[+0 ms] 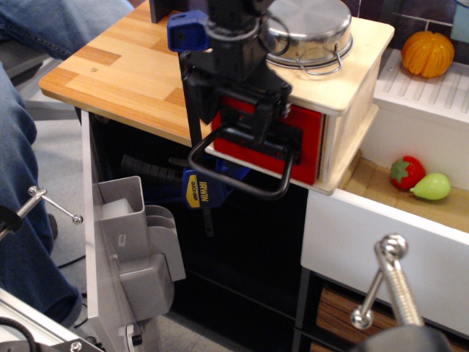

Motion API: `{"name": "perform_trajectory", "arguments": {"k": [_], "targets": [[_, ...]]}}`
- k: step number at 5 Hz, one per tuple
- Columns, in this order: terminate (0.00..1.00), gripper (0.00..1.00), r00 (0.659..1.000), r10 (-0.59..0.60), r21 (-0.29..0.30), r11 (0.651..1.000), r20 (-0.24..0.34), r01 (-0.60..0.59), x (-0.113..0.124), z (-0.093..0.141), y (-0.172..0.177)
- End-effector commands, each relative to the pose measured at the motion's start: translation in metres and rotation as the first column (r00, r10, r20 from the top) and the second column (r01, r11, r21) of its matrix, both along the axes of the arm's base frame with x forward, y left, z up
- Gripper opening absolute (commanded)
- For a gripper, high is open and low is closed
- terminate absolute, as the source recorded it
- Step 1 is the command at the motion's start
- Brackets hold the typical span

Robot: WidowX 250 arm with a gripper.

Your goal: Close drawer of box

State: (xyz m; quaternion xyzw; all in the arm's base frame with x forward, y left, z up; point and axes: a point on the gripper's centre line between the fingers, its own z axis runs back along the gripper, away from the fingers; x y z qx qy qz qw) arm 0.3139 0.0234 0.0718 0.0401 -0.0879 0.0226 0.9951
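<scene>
- Observation.image view: the black robot gripper (253, 136) presses against the glossy red front of the small plywood drawer (308, 139); whether it is clenched or released I cannot tell.
- That drawer sits pushed into the light plywood cube-shaped box (352, 88), its red front about flush with the box face.
- A shiny steel pot (311, 26) rests on the box top.
- The box stands at the edge of the wooden desk (117, 70), beside a blue clamp (209, 187).

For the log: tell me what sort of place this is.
Probably a toy kitchen in a lab: a steel pot on a plywood box, plastic fruit in a white drawer, and a clamp under the counter.
</scene>
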Motion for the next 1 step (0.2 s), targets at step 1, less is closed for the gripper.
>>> {"name": "perform_trajectory", "arguments": {"k": [1], "targets": [[1.0,1.0,0.997,0.023,0.02,1.0,0.074,-0.024,0.0337,0.0262,0.0043]]}}
